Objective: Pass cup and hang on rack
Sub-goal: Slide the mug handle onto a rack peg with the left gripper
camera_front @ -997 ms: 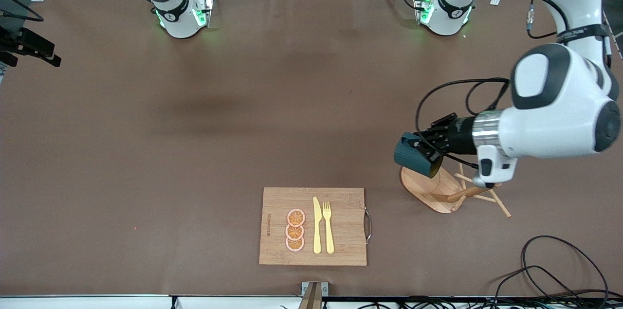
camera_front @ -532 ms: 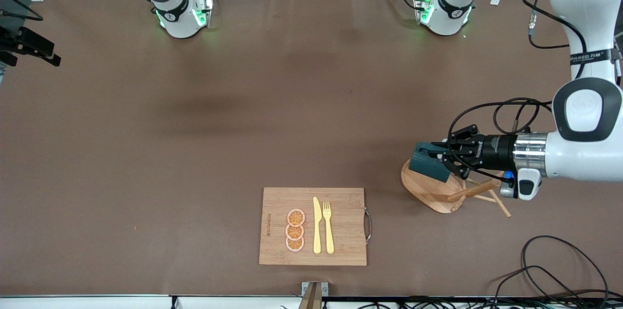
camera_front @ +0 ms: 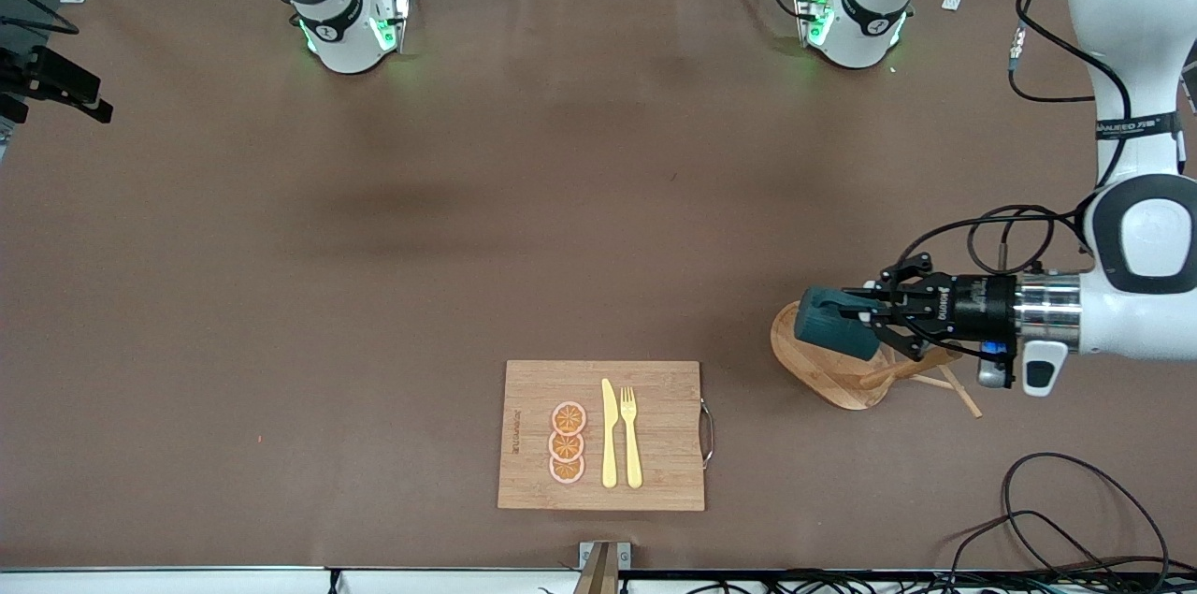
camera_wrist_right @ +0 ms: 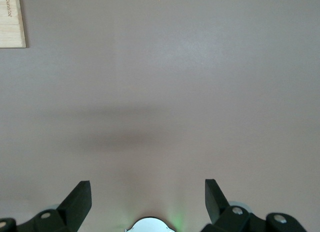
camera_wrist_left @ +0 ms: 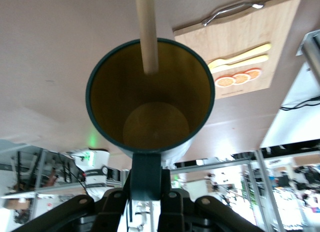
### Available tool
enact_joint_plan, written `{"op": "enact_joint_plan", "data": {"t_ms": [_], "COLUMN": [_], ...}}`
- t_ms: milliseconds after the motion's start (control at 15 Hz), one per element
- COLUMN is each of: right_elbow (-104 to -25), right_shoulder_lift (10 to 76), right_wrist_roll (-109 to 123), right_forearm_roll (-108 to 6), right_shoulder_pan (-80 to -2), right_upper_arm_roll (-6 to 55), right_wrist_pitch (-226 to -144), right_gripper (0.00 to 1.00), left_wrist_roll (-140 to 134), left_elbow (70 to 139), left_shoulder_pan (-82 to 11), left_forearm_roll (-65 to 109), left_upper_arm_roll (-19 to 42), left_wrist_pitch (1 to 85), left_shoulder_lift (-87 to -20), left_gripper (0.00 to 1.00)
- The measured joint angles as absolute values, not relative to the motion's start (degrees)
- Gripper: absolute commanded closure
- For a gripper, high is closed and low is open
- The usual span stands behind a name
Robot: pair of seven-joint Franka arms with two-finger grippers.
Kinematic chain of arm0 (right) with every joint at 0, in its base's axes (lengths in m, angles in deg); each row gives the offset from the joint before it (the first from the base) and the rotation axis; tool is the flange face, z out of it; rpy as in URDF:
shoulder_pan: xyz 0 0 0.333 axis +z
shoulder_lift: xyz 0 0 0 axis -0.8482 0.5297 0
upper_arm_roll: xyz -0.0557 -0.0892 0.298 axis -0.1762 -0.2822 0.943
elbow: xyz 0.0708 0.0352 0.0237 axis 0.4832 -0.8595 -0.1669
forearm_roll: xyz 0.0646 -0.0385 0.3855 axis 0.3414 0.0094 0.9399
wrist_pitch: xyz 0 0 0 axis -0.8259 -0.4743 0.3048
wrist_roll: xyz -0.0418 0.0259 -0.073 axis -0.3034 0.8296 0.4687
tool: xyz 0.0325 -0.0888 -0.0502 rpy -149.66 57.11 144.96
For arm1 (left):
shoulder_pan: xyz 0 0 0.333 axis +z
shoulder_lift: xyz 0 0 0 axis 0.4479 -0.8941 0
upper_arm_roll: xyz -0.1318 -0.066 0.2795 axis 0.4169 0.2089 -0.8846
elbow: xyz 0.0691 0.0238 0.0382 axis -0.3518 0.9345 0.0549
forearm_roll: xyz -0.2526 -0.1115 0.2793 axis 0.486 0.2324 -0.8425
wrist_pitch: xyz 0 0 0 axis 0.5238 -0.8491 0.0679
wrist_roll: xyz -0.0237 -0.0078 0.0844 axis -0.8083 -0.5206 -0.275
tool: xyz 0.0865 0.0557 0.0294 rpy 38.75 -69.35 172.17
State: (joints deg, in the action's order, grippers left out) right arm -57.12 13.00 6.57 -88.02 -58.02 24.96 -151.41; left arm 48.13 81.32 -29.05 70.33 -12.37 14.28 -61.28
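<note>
Over the rack, at the left arm's end of the table, the left gripper holds the cup in the air. Its jaws are pinching the small handle of the cup (the left wrist view shows the handle caught between the two fingers). The cup is lying on its side, with the dark teal wall turned up toward the front camera. In the left wrist view a wooden rod of the rack crosses the yellowish opening of the cup; I cannot tell if it touches the rim. The rack stands on its oval base, and its thin pegs stick out under the wrist of the left arm.

The right gripper is waiting above bare brown table, with its fingers spread wide and nothing between them.

Nearer to the front camera lies a cutting board, with three orange slices, a yellow knife and a yellow fork on it.
</note>
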Motion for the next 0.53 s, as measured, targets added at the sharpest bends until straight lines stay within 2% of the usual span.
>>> {"op": "enact_joint_plan", "data": {"t_ms": [532], "right_elbow": [-56.3], "right_shoulder_lift": [13.0], "right_wrist_roll": [6.8], "right_forearm_roll": [-88.6], "right_shoulder_pan": [-58.0], "right_upper_arm_roll": [25.0], "right_wrist_pitch": [-150.6], "right_gripper": [0.0], "left_wrist_roll": [48.1], "left_elbow": [81.5], "left_shoulder_pan": [-25.8], "left_forearm_roll": [75.8], "left_upper_arm_roll": [-12.3], "left_wrist_pitch": [13.9], "left_shoulder_lift": [-64.1], "left_gripper": [1.0]}}
